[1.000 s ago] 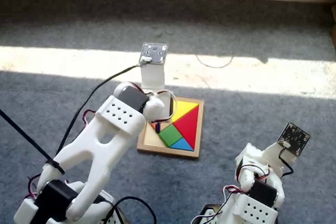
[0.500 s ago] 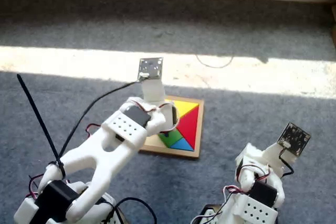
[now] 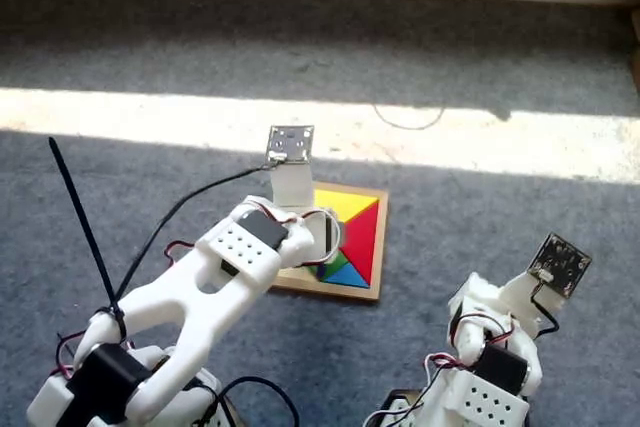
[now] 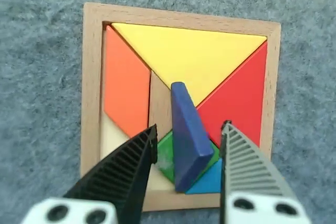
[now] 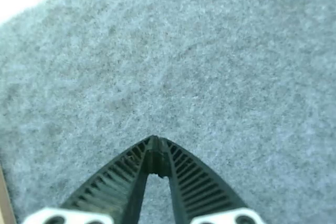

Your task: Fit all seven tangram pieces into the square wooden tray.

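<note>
The square wooden tray (image 4: 92, 77) lies on grey carpet and holds a big yellow triangle (image 4: 194, 56), a red triangle (image 4: 239, 100), an orange parallelogram (image 4: 126, 87), a green piece (image 4: 165, 156) and a light blue triangle (image 4: 210, 182). A dark blue piece (image 4: 186, 135) stands tilted on its edge over the tray's middle, not lying flat. My left gripper (image 4: 189, 128) is open and straddles it, with a gap on each side. In the high view the left arm (image 3: 250, 247) covers part of the tray (image 3: 372, 295). My right gripper (image 5: 155, 142) is shut over bare carpet.
Bare wood (image 4: 113, 135) shows in the tray beside the orange piece. The right arm (image 3: 495, 347) sits folded at the near right, apart from the tray. A sunlit band (image 3: 480, 142) and a thin cable (image 3: 405, 122) cross the carpet behind the tray.
The left arm has shifted right and lower over the tray, hiding more of the pieces. The right arm has not moved.
</note>
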You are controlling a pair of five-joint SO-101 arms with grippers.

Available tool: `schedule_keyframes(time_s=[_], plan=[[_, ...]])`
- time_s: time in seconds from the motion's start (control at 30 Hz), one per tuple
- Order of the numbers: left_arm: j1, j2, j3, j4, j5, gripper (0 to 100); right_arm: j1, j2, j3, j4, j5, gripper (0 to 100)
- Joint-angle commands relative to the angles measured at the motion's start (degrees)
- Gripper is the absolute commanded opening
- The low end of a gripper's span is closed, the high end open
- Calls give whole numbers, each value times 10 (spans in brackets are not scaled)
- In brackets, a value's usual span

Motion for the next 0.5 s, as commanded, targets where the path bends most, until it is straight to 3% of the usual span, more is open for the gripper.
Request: schedule_keyframes(time_s=[0.0, 0.27, 0.47], plan=[[8, -15, -19, 29, 5, 207, -7, -4, 24, -14, -3, 5], [7, -15, -90, 135, 4, 207, -7, -4, 24, -14, -3, 5], [-42, -15, -106, 177, -1, 207, -7, -5, 24, -14, -3, 5]])
